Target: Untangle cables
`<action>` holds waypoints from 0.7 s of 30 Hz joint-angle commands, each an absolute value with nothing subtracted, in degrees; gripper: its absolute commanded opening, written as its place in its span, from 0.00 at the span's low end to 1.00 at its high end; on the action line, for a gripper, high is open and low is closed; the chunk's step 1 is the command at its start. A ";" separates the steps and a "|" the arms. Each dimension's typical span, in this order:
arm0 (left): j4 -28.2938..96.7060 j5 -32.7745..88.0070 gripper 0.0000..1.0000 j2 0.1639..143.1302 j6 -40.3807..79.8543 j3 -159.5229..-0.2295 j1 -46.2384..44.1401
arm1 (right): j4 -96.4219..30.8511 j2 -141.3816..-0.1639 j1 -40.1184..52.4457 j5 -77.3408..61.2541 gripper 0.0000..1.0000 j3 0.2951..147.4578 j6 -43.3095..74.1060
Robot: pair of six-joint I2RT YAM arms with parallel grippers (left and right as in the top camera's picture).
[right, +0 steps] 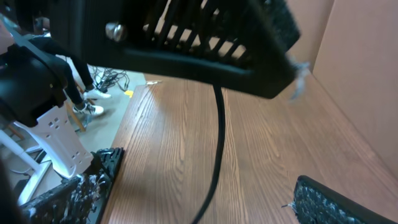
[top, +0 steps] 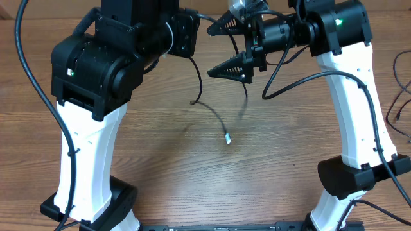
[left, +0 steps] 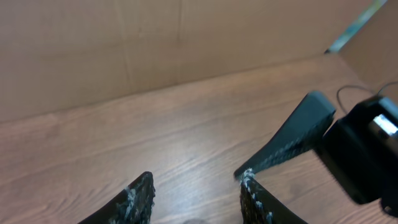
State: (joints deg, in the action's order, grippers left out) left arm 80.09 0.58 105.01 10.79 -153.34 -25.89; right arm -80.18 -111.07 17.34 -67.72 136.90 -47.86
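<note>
Cable (right: pixel 219 143) is hanging as two thin black strands from the left end effector (left: pixel 194 182), bending and running toward the near side; its pale plug end (top: pixel 228 139) is sitting over the middle of the desk (top: pixel 160 167), and whether it is touching the wood I cannot tell. The left end effector's fingertips (left: pixel 142 186) are standing apart with bare desk showing between them; no cord is showing in that gap, and just where the cable is being carried I cannot tell, since the black housing is hiding its upper end. The right end effector (top: pixel 209 52) is facing it from the right with its fingers spread wide, holding nothing; one of those fingers (left: pixel 292 140) is reaching in close beside the left fingertip in the left wrist view, and the cable is dangling in front of the right wrist camera between the two spread fingers. Both end effectors are hovering over the far half of the desk; the left arm (top: pixel 90 70) and the right arm (top: pixel 350 83) are rising from the near corners. Another thin cord (top: pixel 393 96) is looping at the desk's right edge, well apart from both.
</note>
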 commanded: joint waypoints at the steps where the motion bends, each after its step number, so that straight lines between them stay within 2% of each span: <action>1: 78.74 1.54 0.04 103.63 12.10 -155.04 -25.87 | -79.20 -109.36 17.67 -69.14 1.00 137.29 -48.05; 5: 77.34 1.52 0.04 103.59 12.08 -156.81 -25.87 | -77.36 -109.82 17.67 -69.12 1.00 137.27 -47.62; 12: 74.78 2.46 0.04 103.59 12.91 -162.23 -25.91 | -67.94 -112.68 17.56 -67.61 1.00 137.25 -32.71; 21: 71.35 3.22 0.04 102.80 12.93 -164.53 -25.91 | -65.34 -114.83 17.67 -67.61 1.00 137.25 -29.98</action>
State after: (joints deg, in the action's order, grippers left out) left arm 72.31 1.67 104.44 12.03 -163.37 -25.89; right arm -65.58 -113.84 17.34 -67.90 136.90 -32.05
